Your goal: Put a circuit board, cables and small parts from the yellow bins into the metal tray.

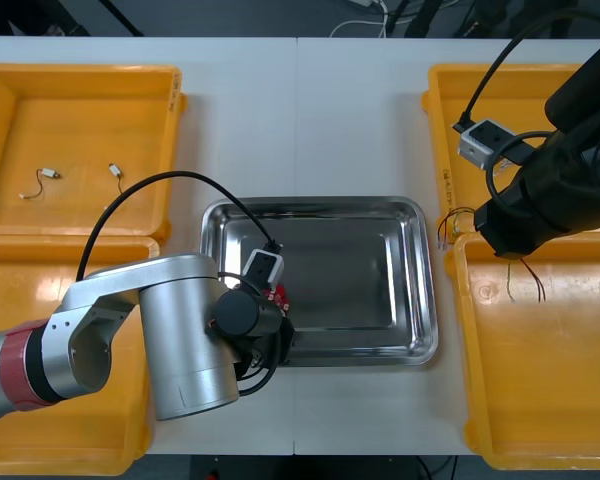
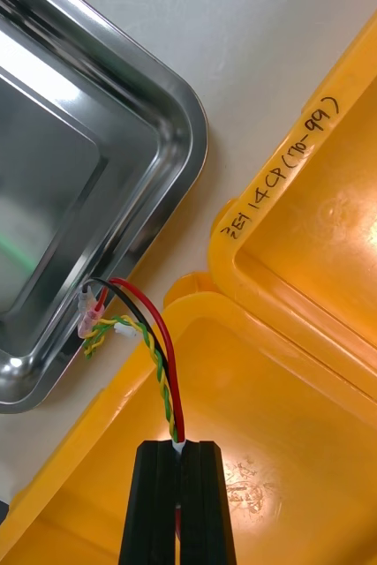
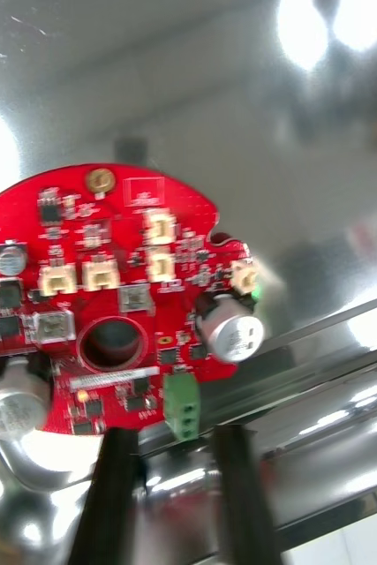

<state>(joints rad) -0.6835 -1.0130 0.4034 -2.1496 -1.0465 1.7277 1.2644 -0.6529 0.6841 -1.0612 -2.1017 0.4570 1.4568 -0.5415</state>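
My left gripper (image 1: 279,312) hovers over the front left corner of the metal tray (image 1: 429,300). It is opening at the edge of a round red circuit board (image 3: 109,291), with the board's green connector between the fingers (image 3: 113,494). The board (image 1: 278,294) sits low over the shiny tray floor (image 3: 241,106). My right gripper (image 2: 184,494) is shut on a red and yellow cable (image 2: 157,353) above the near right yellow bin (image 2: 285,459). The cable's loose end (image 1: 446,224) hangs over the tray's right rim (image 2: 153,256).
The far left yellow bin (image 1: 10,80) holds two small metal parts (image 1: 44,176) with thin leads. The far right bin (image 1: 450,100) lies partly under my right arm. Thin wires (image 1: 527,278) show in the near right bin (image 1: 540,420). The near left bin (image 1: 10,270) is mostly under my left arm.
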